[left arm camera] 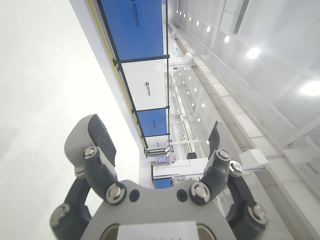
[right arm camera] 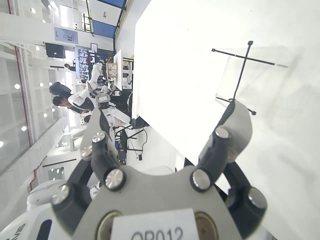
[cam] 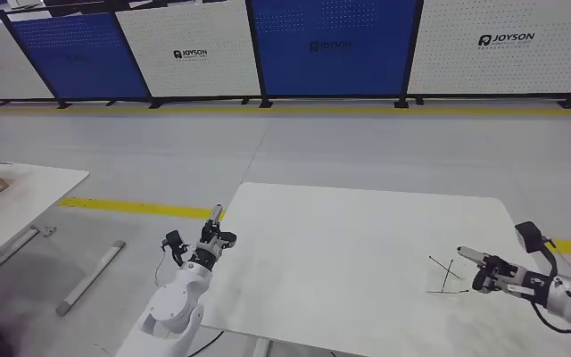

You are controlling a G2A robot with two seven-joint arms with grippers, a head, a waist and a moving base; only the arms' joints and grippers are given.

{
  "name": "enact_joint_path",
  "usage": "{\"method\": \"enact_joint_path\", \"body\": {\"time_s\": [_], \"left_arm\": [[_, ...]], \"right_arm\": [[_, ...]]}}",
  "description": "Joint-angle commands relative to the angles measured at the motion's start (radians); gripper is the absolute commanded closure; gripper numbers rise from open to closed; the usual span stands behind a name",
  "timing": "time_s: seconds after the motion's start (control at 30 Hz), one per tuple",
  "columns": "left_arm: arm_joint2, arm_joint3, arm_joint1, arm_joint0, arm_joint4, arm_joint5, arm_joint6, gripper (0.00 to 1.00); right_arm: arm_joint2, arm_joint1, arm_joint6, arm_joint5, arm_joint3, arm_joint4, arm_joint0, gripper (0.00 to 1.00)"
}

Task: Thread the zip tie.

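From above, a white table (cam: pixel 357 259) stood on a grey floor (cam: pixel 375 147) crossed by a yellow line (cam: pixel 134 208), with blue and white pegboard panels (cam: pixel 335 45) behind. Thin black zip ties (cam: pixel 446 275) lay crossed near the table's right edge, just beside the right gripper (cam: pixel 464 253). The left gripper (cam: pixel 215 212) sat at the left edge. At the left wrist, the jaws were spread wide and held nothing, with bare tabletop alongside. At the right wrist, the jaws were likewise released, with the ties lying just beyond one fingertip (right arm camera: pixel 232 106).

White table (cam: pixel 357 259), blue and white pegboard panels (cam: pixel 335 45), yellow floor line (cam: pixel 134 208).
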Motion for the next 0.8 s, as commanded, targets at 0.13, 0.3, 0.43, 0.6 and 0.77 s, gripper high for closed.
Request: {"method": "enact_joint_path", "body": {"time_s": [0.13,0.3,0.43,0.6,0.77], "left_arm": [[0.000,0.000,0.000,0.000,0.000,0.000,0.000,0.00],[0.000,0.000,0.000,0.000,0.000,0.000,0.000,0.00],[0.000,0.000,0.000,0.000,0.000,0.000,0.000,0.00],[0.000,0.000,0.000,0.000,0.000,0.000,0.000,0.00],[0.000,0.000,0.000,0.000,0.000,0.000,0.000,0.00]], "right_arm": [[0.000,0.000,0.000,0.000,0.000,0.000,0.000,0.00],[0.001,0.002,0.021,-0.018,-0.013,-0.003,0.006,0.00],[0.028,0.032,0.119,-0.090,0.009,-0.020,0.042,0.00],[-0.047,0.102,0.119,-0.100,0.020,-0.017,0.068,0.00],[-0.204,0.177,0.119,-0.081,0.103,0.025,0.157,0.00]]}}
